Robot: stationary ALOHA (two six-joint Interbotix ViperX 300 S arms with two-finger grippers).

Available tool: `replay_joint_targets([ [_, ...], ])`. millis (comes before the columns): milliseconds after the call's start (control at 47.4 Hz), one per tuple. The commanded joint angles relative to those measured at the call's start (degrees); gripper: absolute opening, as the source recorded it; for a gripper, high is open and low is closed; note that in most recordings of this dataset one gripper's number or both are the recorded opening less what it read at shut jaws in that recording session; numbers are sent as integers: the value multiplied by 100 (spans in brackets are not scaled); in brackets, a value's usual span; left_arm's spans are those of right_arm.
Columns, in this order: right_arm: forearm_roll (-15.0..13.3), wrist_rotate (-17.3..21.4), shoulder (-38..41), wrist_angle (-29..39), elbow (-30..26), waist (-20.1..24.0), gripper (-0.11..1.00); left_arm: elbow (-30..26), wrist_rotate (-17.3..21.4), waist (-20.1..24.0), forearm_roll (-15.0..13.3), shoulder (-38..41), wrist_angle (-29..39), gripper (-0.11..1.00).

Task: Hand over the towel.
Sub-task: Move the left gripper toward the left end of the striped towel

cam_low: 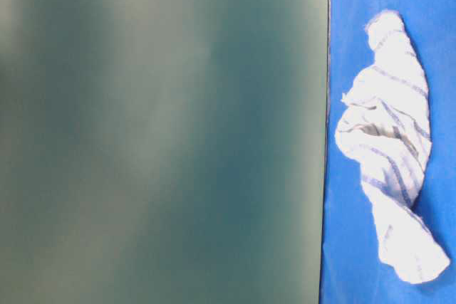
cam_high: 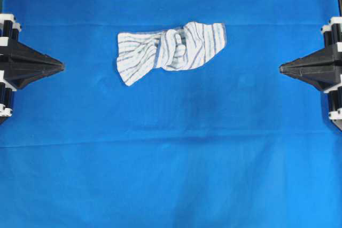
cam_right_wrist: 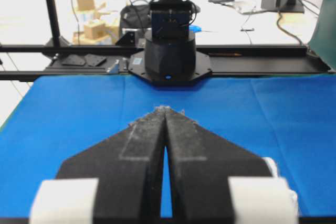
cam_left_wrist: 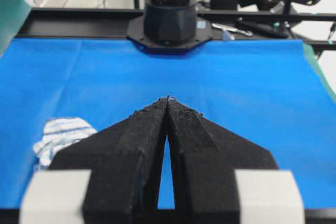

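The towel (cam_high: 170, 49), a small white cloth with thin blue-grey stripes, lies crumpled on the blue sheet (cam_high: 171, 158), a little behind the middle. It shows again in the table-level view (cam_low: 390, 154), and one corner of the towel (cam_left_wrist: 58, 136) peeks in at the left of the left wrist view. My left gripper (cam_high: 62, 67) rests at the left edge, shut and empty, its tips (cam_left_wrist: 168, 98) pressed together. At the right edge my right gripper (cam_high: 281, 68) is likewise shut with nothing in it, fingertips (cam_right_wrist: 164, 108) touching. Both point toward the centre, well apart from the towel.
The opposite arm's base (cam_left_wrist: 169, 17) stands at the sheet's far edge, and the other base (cam_right_wrist: 169, 56) in the right wrist view. A blurred dark green panel (cam_low: 164, 133) fills the left of the table-level view.
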Motion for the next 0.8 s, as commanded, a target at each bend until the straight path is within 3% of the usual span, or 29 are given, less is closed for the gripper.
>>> replay_joint_targets([
  [0,35,62,62,-44,-211,53,0,-123,-44,-62,-105,44,-167,0],
  [295,26,158,114,0,-237,53,0,-202,0,88,-123,237,-536,0],
  [548,35,255,149,0,-246,53,0,-571,-26,378,-123,1037,-703,1],
  [611,26,255,167,9,-246,53,0,-668,-44,431,-132,1248,-712,9],
  [780,26,255,176,0,-237,53,0,-976,-53,624,-141,2074,-677,57],
])
